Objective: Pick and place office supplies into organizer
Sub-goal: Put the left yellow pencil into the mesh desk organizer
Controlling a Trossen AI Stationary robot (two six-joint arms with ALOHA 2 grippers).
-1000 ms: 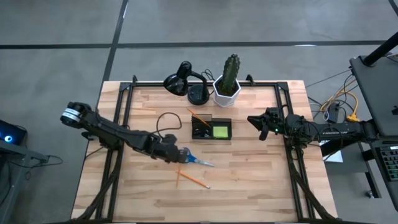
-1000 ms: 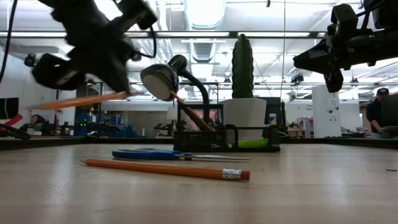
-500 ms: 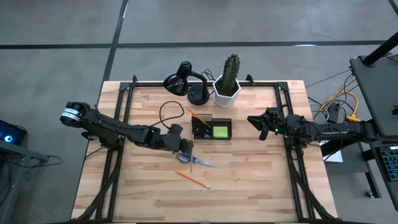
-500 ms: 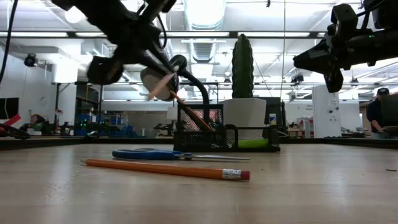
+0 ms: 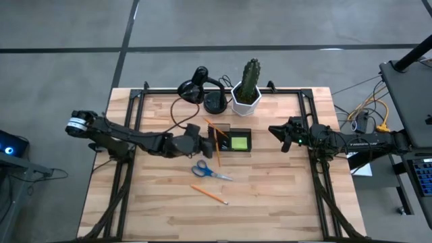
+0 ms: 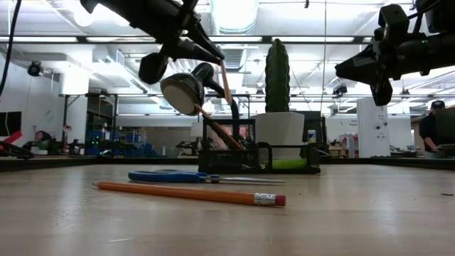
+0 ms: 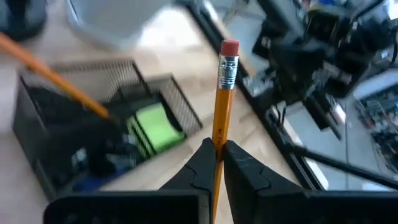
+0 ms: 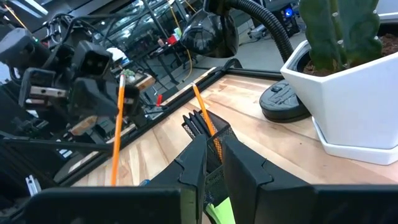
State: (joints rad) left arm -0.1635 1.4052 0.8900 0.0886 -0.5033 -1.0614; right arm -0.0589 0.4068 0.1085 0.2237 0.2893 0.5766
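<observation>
**Pencil held over organizer, left arm**

Left gripper [image 5: 206,144] sits just beside the organizer's [image 5: 229,140] left end, above the table [image 5: 270,196]. Its fingers [image 7: 202,163] are pressed together on an orange pencil [image 7: 220,124], pinched near mid-shaft, eraser end pointing away from the wrist. In the low view the held pencil is tilted, above the taller mesh compartment.

Organizer contents: one pencil [image 5: 214,126] leaning out of the left compartment; the lime-green sticky-note pad [image 5: 239,142] in the right compartment.

On the table in front of the organizer: blue-handled scissors [image 5: 210,171], lying flat; nearer the front edge, another pencil [image 5: 208,194], apart from the scissors.

Right gripper [image 5: 279,133] hangs above the table right of the organizer, well clear of it. Its fingers [image 8: 200,158] stand nearly together, nothing between them.

Behind the organizer: a black desk lamp [image 5: 199,88] and a cactus [image 5: 250,75] in a white pot.
</observation>
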